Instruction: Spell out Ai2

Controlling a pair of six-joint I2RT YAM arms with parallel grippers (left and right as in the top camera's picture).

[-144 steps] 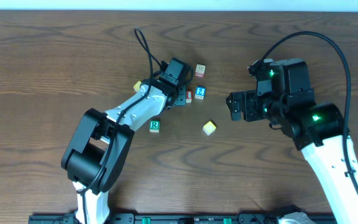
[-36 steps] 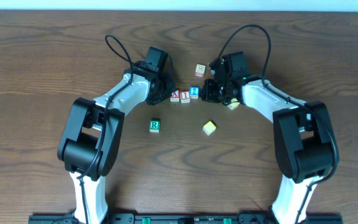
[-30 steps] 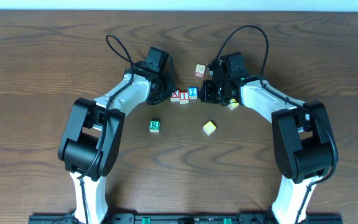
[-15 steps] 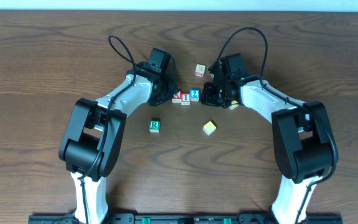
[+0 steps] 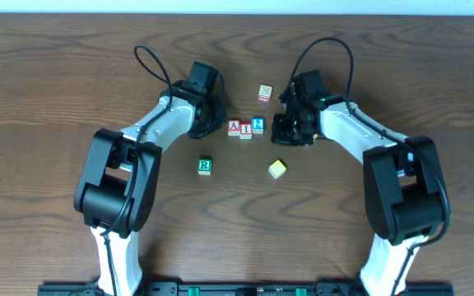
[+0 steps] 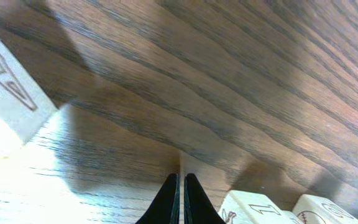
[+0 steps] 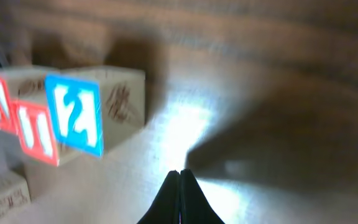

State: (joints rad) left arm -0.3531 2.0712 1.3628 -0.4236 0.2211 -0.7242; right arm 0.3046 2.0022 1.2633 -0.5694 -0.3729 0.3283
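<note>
Crouching low at both ends of the word, that's me: left claw [image 5: 215, 122] just beside one end of the row, right claw [image 5: 283, 131] near the other. Both are pressed together with nothing between the tips (each wrist view shows its pair of tips meeting over bare wood). Between the two claws, on the tabletop [image 5: 56, 74], the A block [image 5: 234, 127] stands nearest my left claw, the I block [image 5: 245, 129] touches it in the middle, and the 2 block [image 5: 257, 124] closes the line on my right claw's side. From above it reads A, I, 2, in order! The I looks to sit a shade nearer my base than its neighbours, though that's too fine to call for sure.

The spares lie outside the word. A green R block [image 5: 205, 166] sits behind my left claw, toward my base. A yellow block [image 5: 277, 169] sits likewise behind my right claw. One more lettered block [image 5: 265, 92] lies beyond the right claw's tip, apart from the row.

My read: placing is done and this is the squaring-up step, with the claws working as pushers at the ends. The next move, as I judge it, calls for either one light inward nudge to true the line or a clean lift straight up and away. The risk is a closed tip dragging sideways across an end block and skewing the word.
</note>
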